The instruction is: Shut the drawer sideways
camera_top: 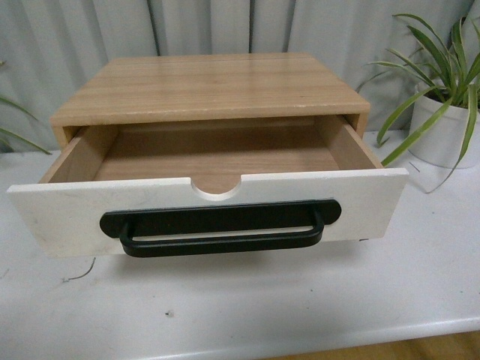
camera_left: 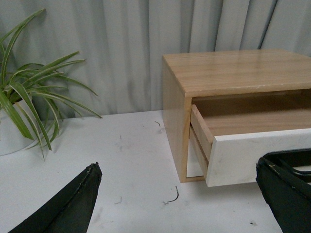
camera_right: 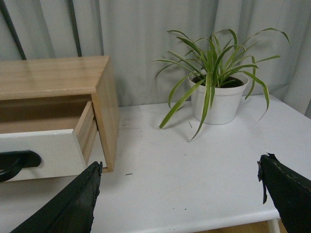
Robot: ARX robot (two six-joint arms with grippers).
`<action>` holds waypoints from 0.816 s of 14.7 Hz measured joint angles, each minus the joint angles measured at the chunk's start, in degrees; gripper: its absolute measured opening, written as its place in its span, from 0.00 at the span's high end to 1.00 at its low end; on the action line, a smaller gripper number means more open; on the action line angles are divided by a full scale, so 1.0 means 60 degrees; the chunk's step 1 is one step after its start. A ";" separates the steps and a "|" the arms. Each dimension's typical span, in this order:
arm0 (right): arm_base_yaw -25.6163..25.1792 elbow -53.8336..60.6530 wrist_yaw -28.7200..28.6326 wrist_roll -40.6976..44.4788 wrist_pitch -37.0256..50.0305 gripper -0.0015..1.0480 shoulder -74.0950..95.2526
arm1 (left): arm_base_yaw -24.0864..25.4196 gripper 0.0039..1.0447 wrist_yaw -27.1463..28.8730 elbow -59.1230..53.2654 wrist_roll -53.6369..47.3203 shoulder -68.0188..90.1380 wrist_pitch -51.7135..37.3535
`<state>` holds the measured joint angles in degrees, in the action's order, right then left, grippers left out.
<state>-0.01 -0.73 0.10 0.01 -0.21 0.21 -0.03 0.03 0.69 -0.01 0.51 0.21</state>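
drawer (camera_top: 217, 161) sits open at my 12 o'clock; left gripper (camera_left: 177, 167) and right gripper (camera_right: 180, 162) both spread wide, holding nothing.

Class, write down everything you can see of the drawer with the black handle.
The drawer is wide and shallow, with a white front panel, light wood sides and a wood floor. A long black bar handle runs across the panel, below a half-round notch in its top edge. The drawer stands pulled well out of the light wood cabinet, its front facing the front camera, above the white table. It looks empty, and nothing touches the handle.
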 joint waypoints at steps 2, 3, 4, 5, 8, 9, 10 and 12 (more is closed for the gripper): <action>0.0000 0.0000 0.0000 0.0000 -0.0004 0.06 0.0000 | 0.0000 0.06 0.0000 0.0000 0.0000 0.0000 0.0000; 0.0000 0.0000 0.0000 0.0000 -0.0004 0.06 0.0000 | 0.0000 0.06 0.0000 0.0000 0.0000 0.0000 0.0000; 0.0000 0.0000 -0.0004 0.0000 -0.0004 0.06 0.0000 | 0.0000 0.06 0.0000 0.0000 -0.0004 0.0000 0.0000; 0.0000 0.0000 0.0000 0.0000 -0.0004 0.06 0.0000 | 0.0000 0.06 0.0000 0.0000 0.0000 0.0004 0.0000; 0.0000 0.0000 -0.0004 0.0000 -0.0004 0.06 0.0000 | 0.0000 0.06 0.0000 0.0000 -0.0004 0.0000 0.0000; 0.0000 0.0000 0.0000 0.0000 -0.0004 0.06 0.0000 | 0.0000 0.06 0.0000 0.0000 -0.0004 0.0000 0.0000; 0.0000 0.0000 0.0000 0.0000 -0.0004 0.06 0.0000 | 0.0000 0.06 0.0000 0.0000 0.0000 0.0004 0.0000; 0.0000 0.0000 0.0000 0.0000 -0.0004 0.06 0.0000 | 0.0000 0.06 0.0000 0.0000 -0.0004 0.0000 0.0000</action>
<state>-0.01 -0.73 0.10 0.01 -0.23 0.21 -0.03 0.03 0.69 -0.03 0.51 0.21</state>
